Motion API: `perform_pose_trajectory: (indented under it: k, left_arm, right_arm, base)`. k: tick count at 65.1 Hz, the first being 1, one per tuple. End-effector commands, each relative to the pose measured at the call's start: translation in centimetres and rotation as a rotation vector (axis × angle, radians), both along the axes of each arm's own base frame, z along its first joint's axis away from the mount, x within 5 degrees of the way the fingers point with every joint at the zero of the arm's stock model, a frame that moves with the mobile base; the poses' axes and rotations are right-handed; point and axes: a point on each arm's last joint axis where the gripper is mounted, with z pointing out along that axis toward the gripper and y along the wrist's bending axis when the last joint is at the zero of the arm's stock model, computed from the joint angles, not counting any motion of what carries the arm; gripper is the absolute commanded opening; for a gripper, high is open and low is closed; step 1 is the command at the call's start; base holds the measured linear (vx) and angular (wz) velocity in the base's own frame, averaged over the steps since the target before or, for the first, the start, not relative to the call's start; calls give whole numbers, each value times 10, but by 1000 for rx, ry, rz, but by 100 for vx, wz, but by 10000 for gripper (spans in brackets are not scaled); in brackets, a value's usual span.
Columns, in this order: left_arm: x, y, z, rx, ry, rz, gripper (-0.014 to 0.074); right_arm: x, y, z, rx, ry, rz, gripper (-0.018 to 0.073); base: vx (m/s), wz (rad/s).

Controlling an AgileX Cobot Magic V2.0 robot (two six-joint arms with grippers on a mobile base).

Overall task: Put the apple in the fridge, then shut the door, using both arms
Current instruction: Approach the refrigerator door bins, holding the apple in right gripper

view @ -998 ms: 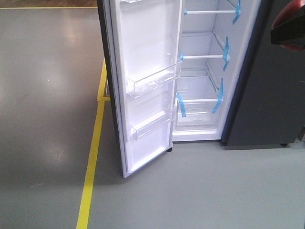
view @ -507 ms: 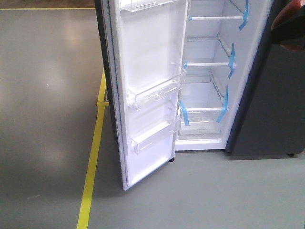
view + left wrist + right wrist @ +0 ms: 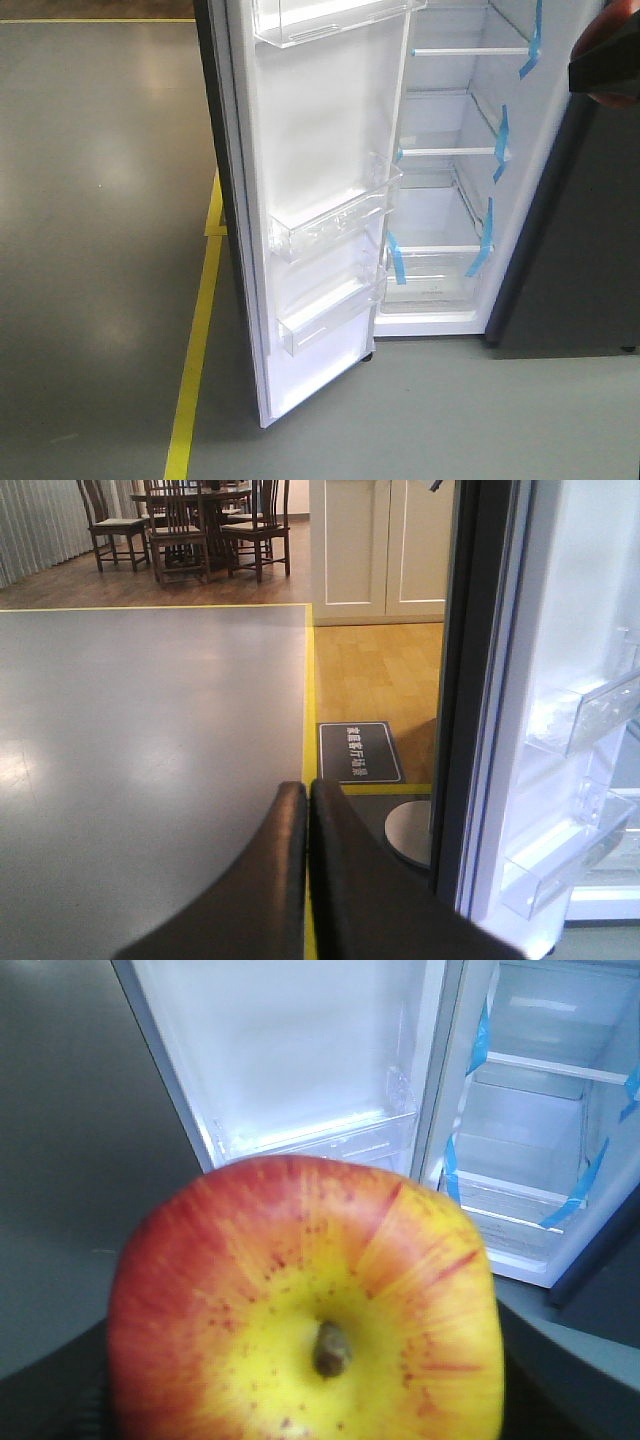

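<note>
The apple [image 3: 310,1310], firm, light, smooth-skinned and probably bruisable, is best held across its widest flanks. Here the right tool [image 3: 606,68] grips it, aloft before the fridge [image 3: 440,200], whose door [image 3: 320,120] stands open. The left tool [image 3: 306,870] is closed and empty.

I read the apple [image 3: 310,1310] skin as smooth and waxy, with a soft sheen. The door [image 3: 320,110] liner is white glossy plastic, and its bins [image 3: 330,222] are clear hard plastic. The fridge [image 3: 580,260] outer shell looks dark and matt. The tape strips [image 3: 481,250] look thin, blue and matt. The floor [image 3: 100,200] has a smooth, semi-gloss grey coating. The left tool [image 3: 307,792] is dark, smooth and matt.
</note>
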Motion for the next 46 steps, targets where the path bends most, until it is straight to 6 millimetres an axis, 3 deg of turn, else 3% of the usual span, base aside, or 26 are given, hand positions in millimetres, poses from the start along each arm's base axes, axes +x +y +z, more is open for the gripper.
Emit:
perform_pose_trajectory:
  k: [1,46]
  left_arm:
    - [1,-1,-3,-2,-53,-8,-6]
    - [1,-1,-3,-2,-53,-8,-6]
  right_arm:
    - [-9,1,22,23,-125,-15,-7]
    - [-9,1,22,23,-125,-15,-7]
  base:
    - [14,3]
    - [14,0]
